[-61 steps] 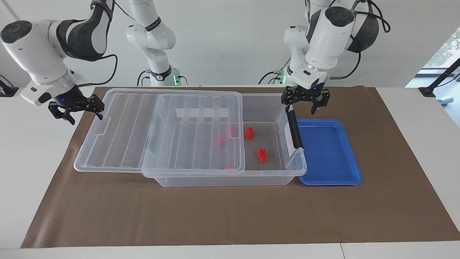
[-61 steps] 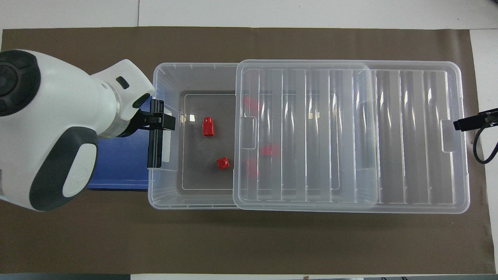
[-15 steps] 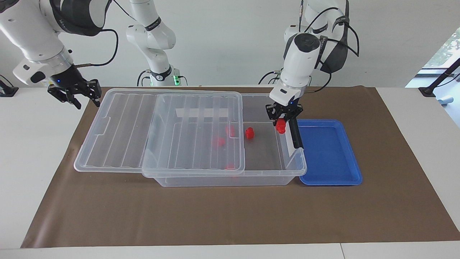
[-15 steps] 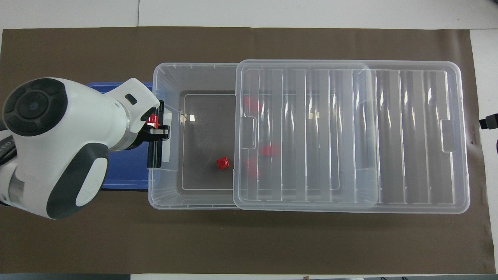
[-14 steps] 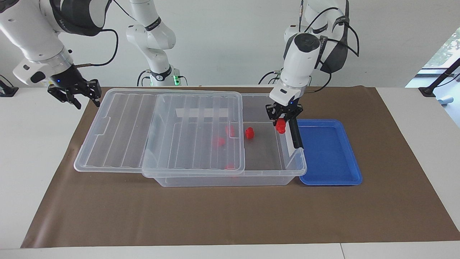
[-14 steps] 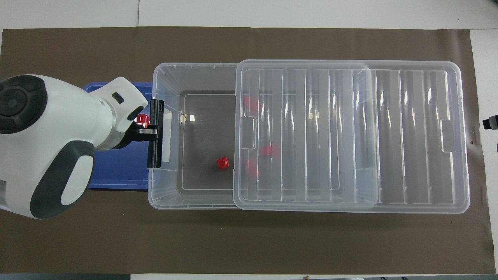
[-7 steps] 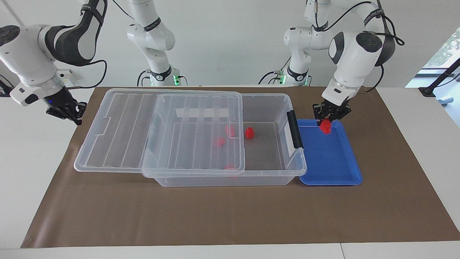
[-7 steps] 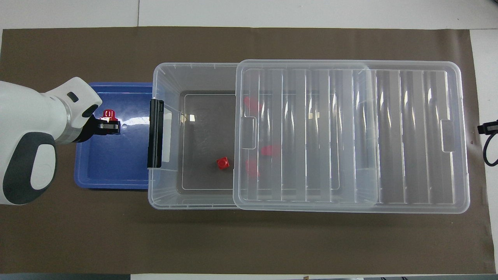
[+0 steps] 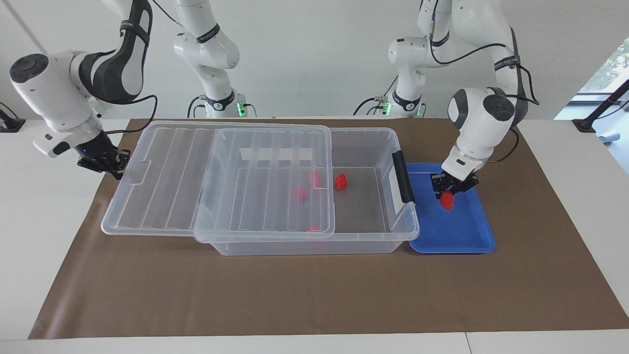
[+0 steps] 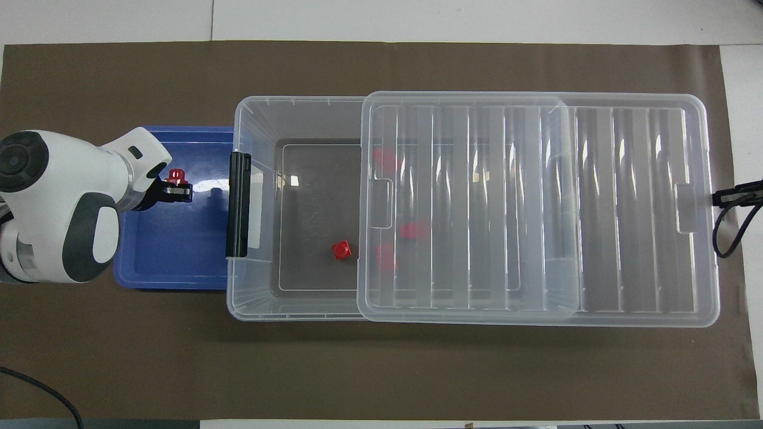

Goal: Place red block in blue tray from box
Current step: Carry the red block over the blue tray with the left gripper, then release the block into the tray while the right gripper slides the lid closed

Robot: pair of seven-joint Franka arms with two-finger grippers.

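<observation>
At the right arm's end of the table I see the right gripper (image 9: 107, 161) beside the end of the lid (image 9: 167, 177). The overhead view catches only its tip (image 10: 731, 195), and whether it is clenched I cannot tell from either view. The lid lies slid toward that end, overhanging the box (image 9: 314, 246) and leaving the part by the black clip handle (image 9: 403, 177) uncovered. One loose block (image 9: 340, 182) sits on the bare box floor, plain in both views (image 10: 341, 249); under the ribbed lid I make out only blurred red patches (image 9: 298, 194). Beside the handle end lies the blue tray (image 9: 462, 236). My left gripper (image 9: 447, 192) hangs low over it, clenched on the red block (image 9: 447, 200). The facing view does not settle whether the block touches the tray floor, and the overhead view (image 10: 175, 175) only places it over the tray's half farther from the robots
</observation>
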